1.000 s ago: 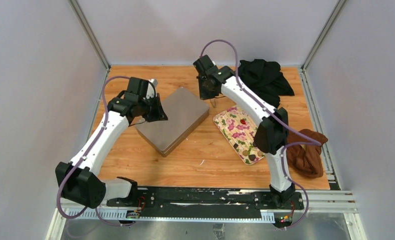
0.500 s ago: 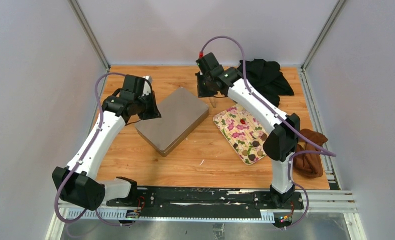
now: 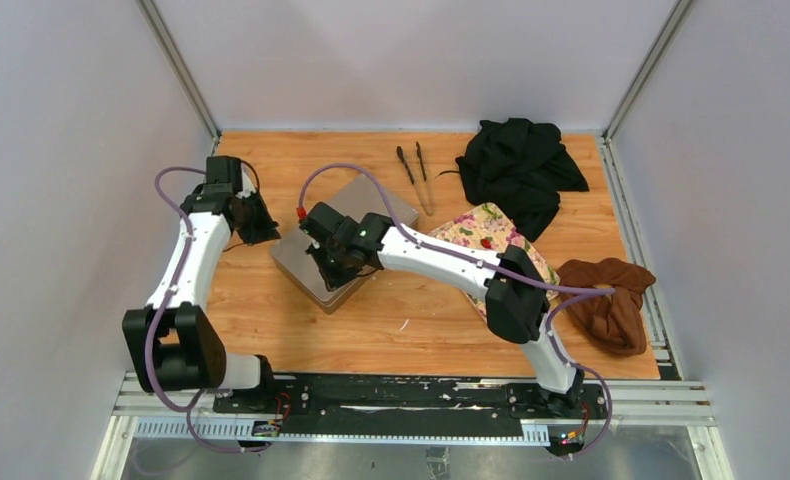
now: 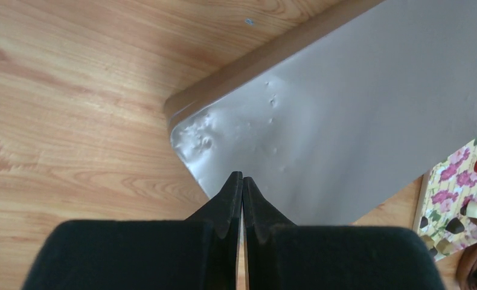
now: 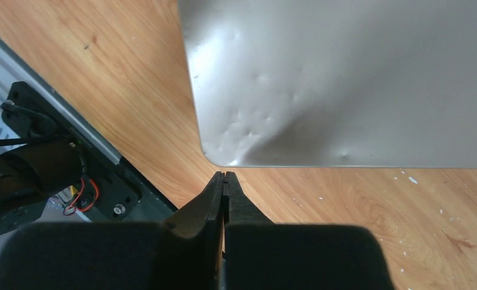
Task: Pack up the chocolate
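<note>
my jaws are pressed together on both arms, holding nothing. my left gripper (image 4: 242,181) is hanging over the left corner of the grey box lid (image 3: 346,240), so its camera is looking down on the dented corner and the table (image 3: 411,320) beside it. my right gripper (image 5: 224,181) is hovering just off the near corner of the same lid, with my right arm reaching across the lid from the right side. i am judging that both grippers are sitting at neighbouring corners because the lid is wide and flat and wants a touch on each side.

the chocolate (image 3: 486,243) is lying in the flowered tray (image 3: 471,225), just right of the lid and partly hidden under my right arm. a few pieces are showing at the edge of the left wrist view. the tongs (image 3: 416,175) are lying on the table behind the lid, apart from everything. a black cloth (image 3: 516,170) and a brown cloth (image 3: 611,305) are bunched along the right side.

whether the lid is resting on a box or flat on the table, i cannot tell.
</note>
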Motion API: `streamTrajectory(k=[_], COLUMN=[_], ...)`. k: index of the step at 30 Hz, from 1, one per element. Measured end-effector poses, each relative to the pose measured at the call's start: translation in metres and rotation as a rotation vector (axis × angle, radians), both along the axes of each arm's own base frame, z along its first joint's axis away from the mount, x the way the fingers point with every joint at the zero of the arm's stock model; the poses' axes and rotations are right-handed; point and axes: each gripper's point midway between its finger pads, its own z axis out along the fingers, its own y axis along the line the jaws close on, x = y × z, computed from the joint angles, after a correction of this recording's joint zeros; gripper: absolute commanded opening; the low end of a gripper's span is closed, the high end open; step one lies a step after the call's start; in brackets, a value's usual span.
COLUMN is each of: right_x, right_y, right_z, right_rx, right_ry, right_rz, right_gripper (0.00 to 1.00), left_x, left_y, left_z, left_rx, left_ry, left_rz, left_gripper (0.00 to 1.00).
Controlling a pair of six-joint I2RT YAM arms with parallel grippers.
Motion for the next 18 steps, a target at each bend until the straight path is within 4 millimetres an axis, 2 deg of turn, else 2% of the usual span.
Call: streamTrajectory(k=[3,6,9,11,14,16,17,18], right_x=[0.005,0.016,0.022,0.023,0.022,0.017,0.013,0.013], right_y=[-0.002,0.002,0.011,0.013,0.015,0.013,0.011,0.015], right_z=[-0.005,0.013,0.033,0.035,0.015,-0.017,-0.036,-0.041], right_rx=[-0.02,0.012,0.061,0.072,0.05,-0.001,-0.036,-0.03], right_ry=[0.002,-0.032,-0.064,-0.069,-0.05,0.0,0.034,0.046], right_rz=[-0.013,-0.028,-0.032,-0.032,-0.031,-0.021,-0.015,-0.011], right_gripper=[0.0,0.0,0.0,0.0,0.0,0.0,0.0,0.0], left_x=[0.006,0.01,0.017,0.021,0.02,0.006,0.01,0.014], left_y=[-0.003,-0.003,-0.003,-0.001,0.0,-0.001,-0.008,-0.007], left_z=[-0.012,-0.015,-0.008,-0.01,-0.034,-0.072,-0.076,-0.075], left_rx=[-0.02,-0.023,-0.018,-0.013,-0.012,-0.023,-0.072,-0.069], left_ry=[0.032,0.041,0.011,-0.007,0.009,0.095,0.087,0.065], left_rz=[-0.012,-0.014,-0.015,-0.013,-0.002,0.012,0.01,0.012], left_gripper=[0.04,0.04,0.04,0.03,0.0,0.0,0.0,0.0])
